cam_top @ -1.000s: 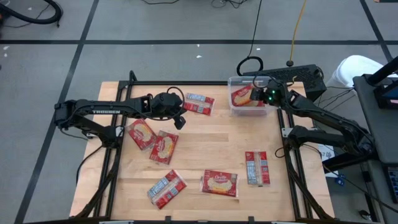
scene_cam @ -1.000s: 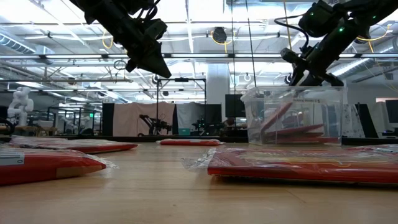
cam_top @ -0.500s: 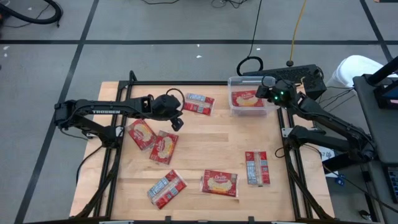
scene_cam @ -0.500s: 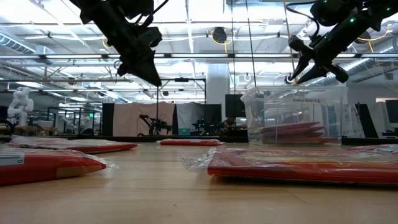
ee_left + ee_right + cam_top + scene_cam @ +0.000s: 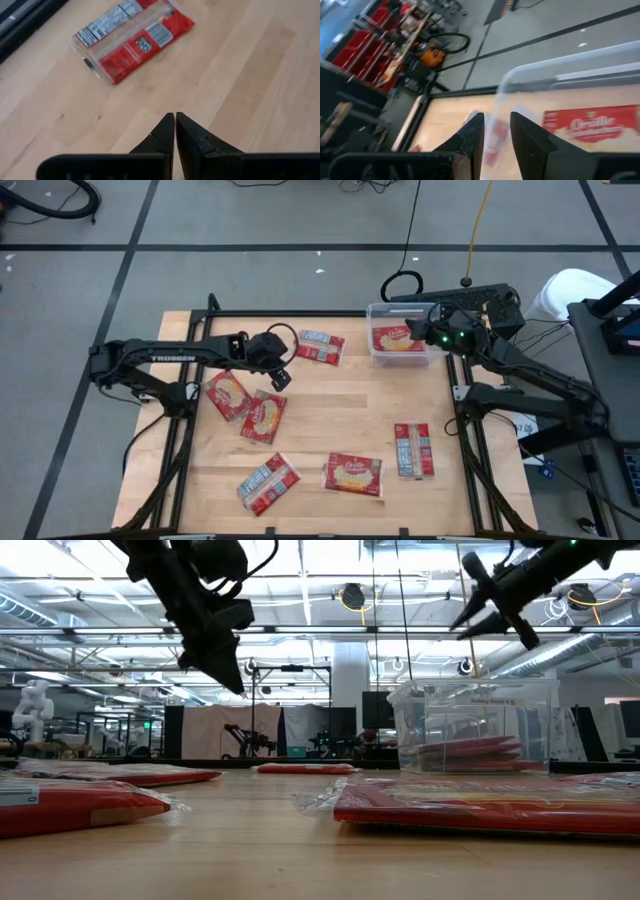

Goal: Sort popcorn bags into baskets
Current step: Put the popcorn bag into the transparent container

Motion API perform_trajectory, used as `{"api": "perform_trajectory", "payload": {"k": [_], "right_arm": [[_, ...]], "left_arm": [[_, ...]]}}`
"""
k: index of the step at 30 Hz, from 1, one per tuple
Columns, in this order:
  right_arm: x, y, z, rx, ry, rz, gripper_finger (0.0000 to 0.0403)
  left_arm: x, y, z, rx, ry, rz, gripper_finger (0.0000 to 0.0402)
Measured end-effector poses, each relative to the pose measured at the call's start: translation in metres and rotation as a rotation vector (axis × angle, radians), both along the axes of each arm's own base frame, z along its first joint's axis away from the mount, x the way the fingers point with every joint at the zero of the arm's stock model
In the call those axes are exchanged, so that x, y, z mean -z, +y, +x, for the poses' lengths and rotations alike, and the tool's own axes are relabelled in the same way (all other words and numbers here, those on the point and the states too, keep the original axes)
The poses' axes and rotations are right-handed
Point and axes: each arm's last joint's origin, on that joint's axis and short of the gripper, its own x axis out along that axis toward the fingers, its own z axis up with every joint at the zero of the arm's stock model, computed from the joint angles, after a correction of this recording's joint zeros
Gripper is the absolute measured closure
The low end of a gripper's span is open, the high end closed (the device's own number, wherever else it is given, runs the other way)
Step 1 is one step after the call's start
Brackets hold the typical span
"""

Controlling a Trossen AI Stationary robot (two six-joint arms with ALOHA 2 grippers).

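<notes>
Right gripper lifted off tub, jaws parted, empty. Left gripper shut, empty; nearest bag just below-left, long axis diagonal.

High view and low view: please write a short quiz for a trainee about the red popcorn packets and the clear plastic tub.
1. True or false: the clear plastic tub holds a flat red popcorn packet.
2. How many red packets lie on the wooden table outside the tub?
3. Which hand is shut with nothing in it? A) left hand B) right hand

Key: 1 true; 2 six; 3 A
</notes>
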Motion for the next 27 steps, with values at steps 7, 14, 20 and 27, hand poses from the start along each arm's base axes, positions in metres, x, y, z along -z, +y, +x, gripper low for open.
{"api": "perform_trajectory", "payload": {"k": [7, 14, 20, 27], "right_arm": [[-0.007, 0.012, 0.017, -0.108, -0.011, 0.021, 0.0314], [0.000, 0.027, 0.034, -0.195, -0.007, 0.102, 0.0314], [0.005, 0.047, 0.045, -0.312, -0.015, 0.187, 0.0314], [0.014, 0.072, 0.047, -0.404, 0.044, 0.303, 0.0314]], "left_arm": [[0.008, 0.001, 0.000, -0.028, 0.046, -0.032, 0.0380], [0.013, -0.002, 0.008, -0.036, 0.038, -0.046, 0.0380], [0.021, -0.007, 0.012, -0.022, 0.066, -0.057, 0.0380], [0.028, -0.015, 0.015, -0.008, 0.094, -0.069, 0.0380]]}}
